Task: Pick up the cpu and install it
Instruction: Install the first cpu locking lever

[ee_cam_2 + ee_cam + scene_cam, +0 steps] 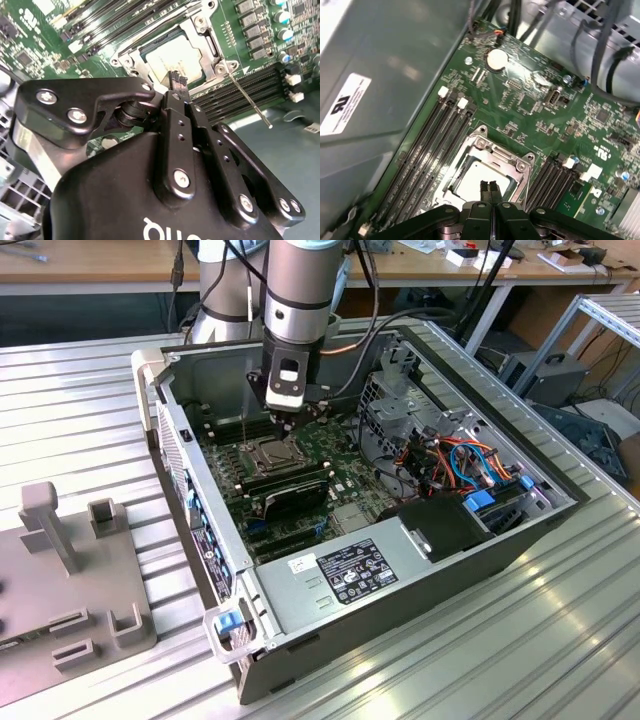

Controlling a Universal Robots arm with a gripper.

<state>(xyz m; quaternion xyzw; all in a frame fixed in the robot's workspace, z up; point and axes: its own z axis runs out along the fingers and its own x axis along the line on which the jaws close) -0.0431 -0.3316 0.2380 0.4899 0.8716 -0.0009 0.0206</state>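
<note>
In the exterior view the gripper [287, 423] hangs just over the socket [272, 452]. In the second wrist view its tips are pinched together, empty — the cpu [170, 57] lies in the socket, the lever [248, 101] unlatched. The first wrist view agrees — placing looks done, and any further move calls for a straight, gentle lift.

Ribbed alu bench [480, 640], wood desk [100, 265] behind

Open case [400, 615] lies on ribbed table [60, 400]. Inside: green motherboard [530, 100] with socket frame [501, 152], memory slots [427, 150], coin cell [496, 59]; power supply [300, 580]; coloured cables [465, 455]. Grey fixture [70, 580] stands apart from case.
</note>
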